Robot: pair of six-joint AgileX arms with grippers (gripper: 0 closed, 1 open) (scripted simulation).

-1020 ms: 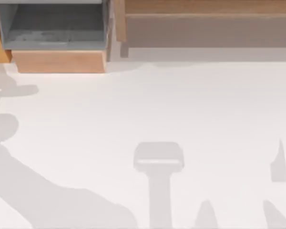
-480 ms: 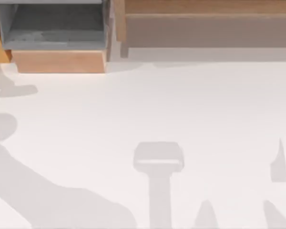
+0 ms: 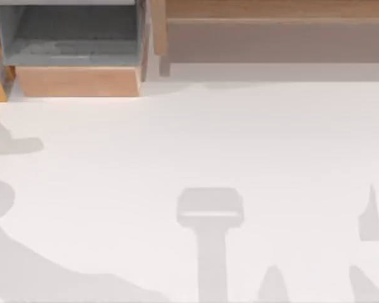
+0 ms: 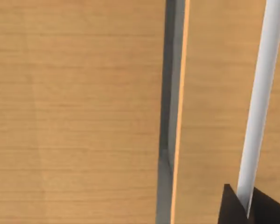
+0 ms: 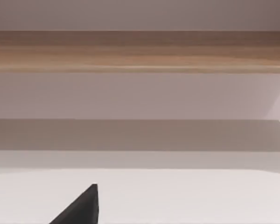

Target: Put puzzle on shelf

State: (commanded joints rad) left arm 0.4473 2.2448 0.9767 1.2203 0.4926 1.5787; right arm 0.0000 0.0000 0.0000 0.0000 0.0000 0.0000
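The left tool's (image 4: 247, 207) dark tip sits close against light wood panels (image 4: 79, 112); whether its fingers are apart or together cannot be told. The right tool (image 5: 81, 207) shows one dark fingertip above the white bench (image 3: 196, 145), facing the shelf (image 3: 278, 39), which runs along the bench's far edge toward the right corner, beside a grey-walled cubby (image 3: 69, 38) at the far left. The puzzle's place cannot be told.

Rendered sim scene, not a real room: flat white table (image 3: 240, 145) w/ hard-edged grey shadows, no clutter or wear. Along the far edge, furniture like a home or office mock-up: grey-walled cubby (image 3: 69, 31) w/ light-wood front board (image 3: 79, 81) at left, long brown wooden shelf (image 3: 271, 9) w/ darker front face at right. Left wrist view: plain wood-grain panels (image 4: 74, 112), uniform texture.
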